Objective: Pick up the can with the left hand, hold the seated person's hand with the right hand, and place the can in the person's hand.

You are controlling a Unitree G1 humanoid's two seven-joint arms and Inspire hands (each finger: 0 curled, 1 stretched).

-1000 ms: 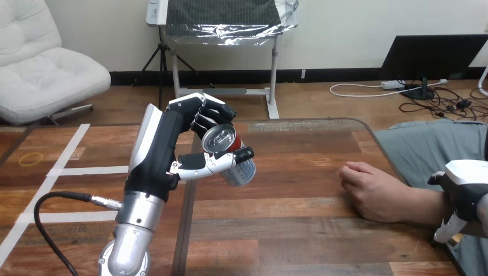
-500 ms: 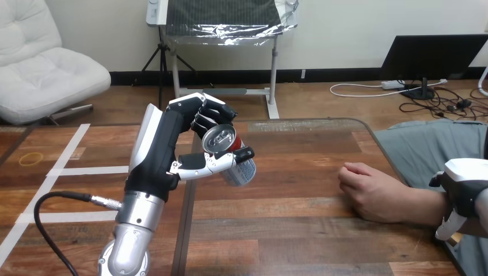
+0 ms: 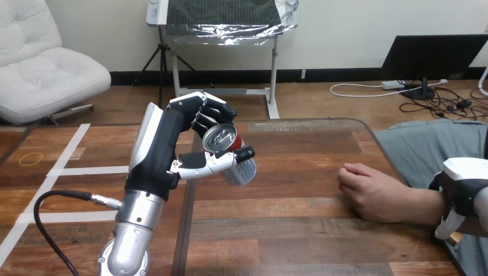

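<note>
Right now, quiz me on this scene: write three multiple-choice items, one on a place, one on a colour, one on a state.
1. The person's hand lies: A. on the table, at the view's right; B. in a bowl; C. on a plate.
2. The can has a top that is: A. green; B. black; C. silver.
3. The left robot hand is: A. open, flat; B. shut on the can; C. curled, empty.
Answers: 1 A, it rests on the wood. 2 C, the silver lid faces the camera. 3 B, it is curled round the can, above the table.
</note>
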